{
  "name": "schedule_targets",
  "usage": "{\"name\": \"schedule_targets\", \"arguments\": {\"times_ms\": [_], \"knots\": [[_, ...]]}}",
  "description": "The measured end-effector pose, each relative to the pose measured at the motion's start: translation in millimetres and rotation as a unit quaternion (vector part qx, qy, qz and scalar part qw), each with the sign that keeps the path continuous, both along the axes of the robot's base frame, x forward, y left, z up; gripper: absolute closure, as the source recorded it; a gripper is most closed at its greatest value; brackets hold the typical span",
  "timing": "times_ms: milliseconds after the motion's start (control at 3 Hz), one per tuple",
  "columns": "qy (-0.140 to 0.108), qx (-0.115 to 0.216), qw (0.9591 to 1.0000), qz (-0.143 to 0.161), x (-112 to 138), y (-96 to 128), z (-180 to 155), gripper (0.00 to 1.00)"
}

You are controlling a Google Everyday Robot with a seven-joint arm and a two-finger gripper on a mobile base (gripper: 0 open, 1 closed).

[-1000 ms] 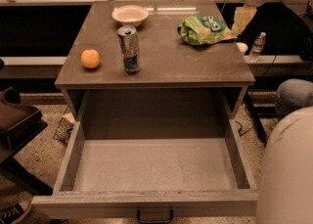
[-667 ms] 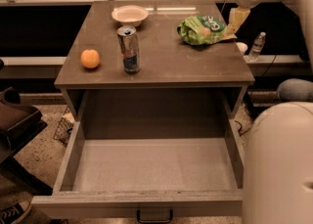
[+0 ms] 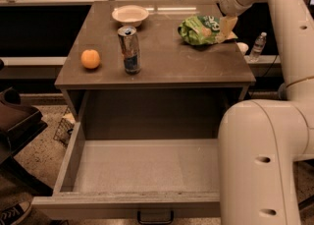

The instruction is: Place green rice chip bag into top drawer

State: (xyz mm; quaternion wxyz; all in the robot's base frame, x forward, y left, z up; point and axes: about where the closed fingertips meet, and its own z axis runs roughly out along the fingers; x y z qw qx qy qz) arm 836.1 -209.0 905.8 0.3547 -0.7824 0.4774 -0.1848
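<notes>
Gripper: the gripper [image 3: 225, 26] hangs low over the back right part of the tabletop [image 3: 167, 62], at the right end of the green rice chip bag [image 3: 202, 29].
Gripper state: it is fully open. Its pale yellow tip overlaps the bag's right edge, and whether there is contact is not certain.
Arm: the white arm [image 3: 274, 17] comes down from the upper right, and a bulky arm segment [image 3: 257, 162] fills the lower right foreground.
Bag position: it lies flat on the tabletop near the back right corner, well apart from the top drawer [image 3: 66, 162].
Bag axis: the long axis runs roughly left to right, the right end under the gripper and the left end toward the tabletop's middle. The printed face is up, with white lettering toward the far side.
Drawer: pulled fully out below the tabletop, with its floor bare and its dark handle [image 3: 155, 216] at the front edge.
Other things: a can [image 3: 130, 49] stands upright left of centre, an orange [image 3: 91, 58] sits to its left, and a bowl [image 3: 130, 15] sits behind the can.
</notes>
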Motion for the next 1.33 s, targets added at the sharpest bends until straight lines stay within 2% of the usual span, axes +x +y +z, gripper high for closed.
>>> {"name": "schedule_targets", "arguments": {"times_ms": [333,667,1000,1333], "knots": [[0.035,-0.059,0.9967,0.043,-4.9,12.6,-28.5,0.03],[0.045,-0.087,0.9930,0.066,-7.6,18.0,-37.4,0.26],[0.041,-0.109,0.9898,0.082,-6.6,24.0,-36.0,0.49],[0.043,-0.111,0.9893,0.085,-4.2,27.3,-41.2,0.80]]}}
